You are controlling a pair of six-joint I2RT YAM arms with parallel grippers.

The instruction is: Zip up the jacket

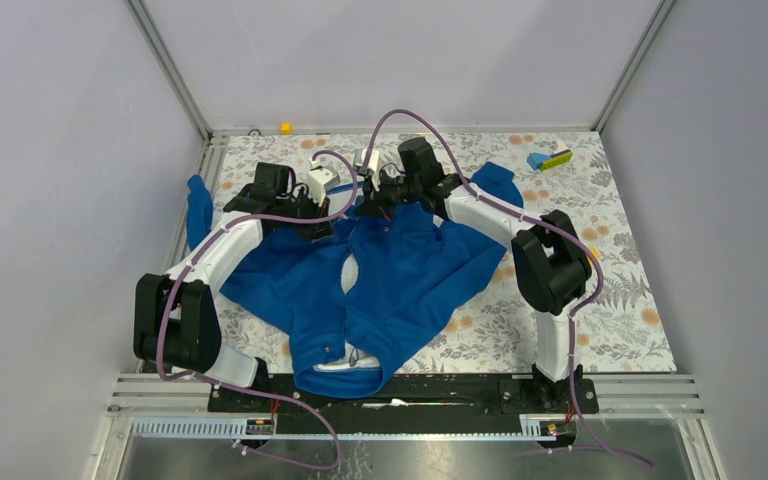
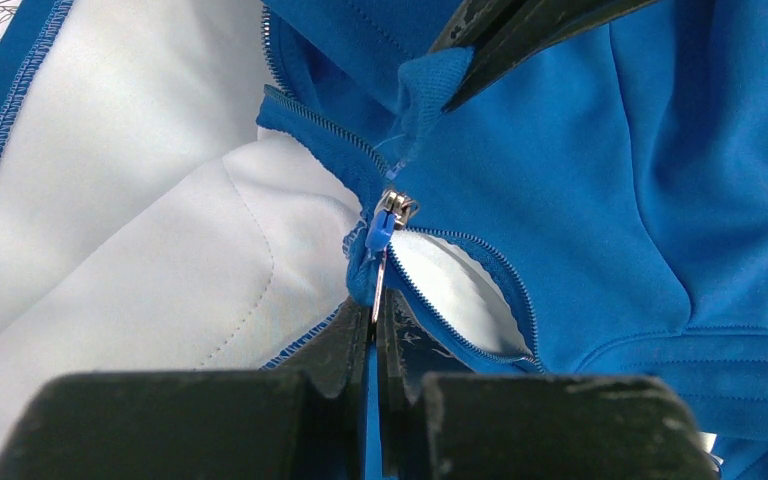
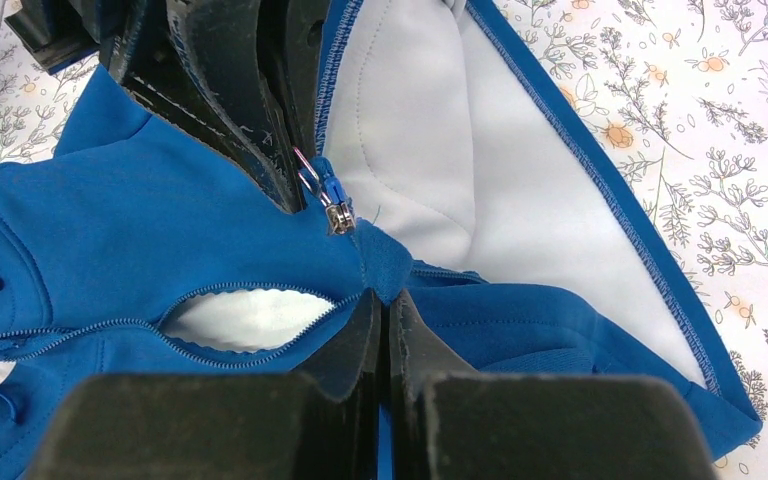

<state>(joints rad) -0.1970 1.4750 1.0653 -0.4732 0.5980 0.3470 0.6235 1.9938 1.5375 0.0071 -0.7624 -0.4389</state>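
The jacket (image 1: 410,280) lies spread on the bench (image 1: 620,290), slider (image 2: 397,207) at its hem. Your left pincer (image 2: 375,312) pinches the slider's pull (image 2: 375,235), seemingly to draw it; your right pincer (image 3: 382,305) clamps fabric just beside the slider, likely anchoring the hem.

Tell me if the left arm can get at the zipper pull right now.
Likely yes: on the left arm the jaws look shut on the zipper pull. The right arm pinches the jacket beside the slider, clear of the pull.
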